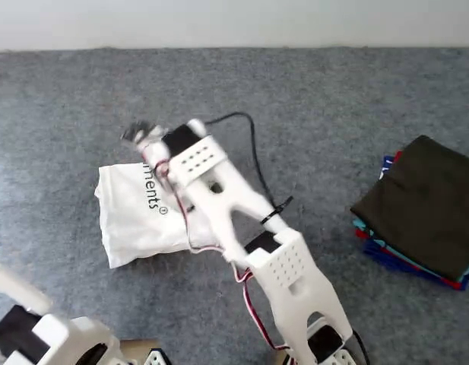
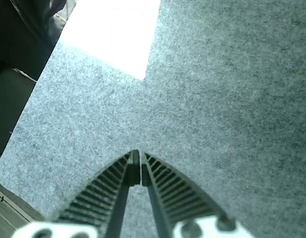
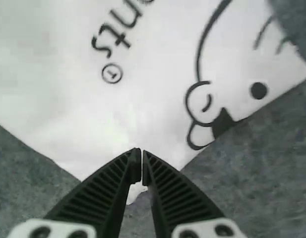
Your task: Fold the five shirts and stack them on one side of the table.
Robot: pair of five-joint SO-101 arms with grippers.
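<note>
Judging from the pile (image 1: pixel 428 201) at the table's (image 1: pixel 333 99) 3 o'clock edge, four shirts look folded and stacked, a dark one on top; the white shirt (image 1: pixel 135 217), at about 9 o'clock of centre, lies in a rough rectangle well apart from it and seems the last to go. Right gripper (image 3: pixel 141 166) is clenched at that shirt's 4 o'clock corner, though whether cloth is nipped I cannot tell. Left gripper (image 2: pixel 140 168) hangs clenched over bare table, holding nothing

Open felt (image 1: pixel 318 99) lies between white shirt (image 1: pixel 131 220) and folded stack (image 1: pixel 428 201); the right arm (image 1: pixel 234 201) overhangs the shirt.
</note>
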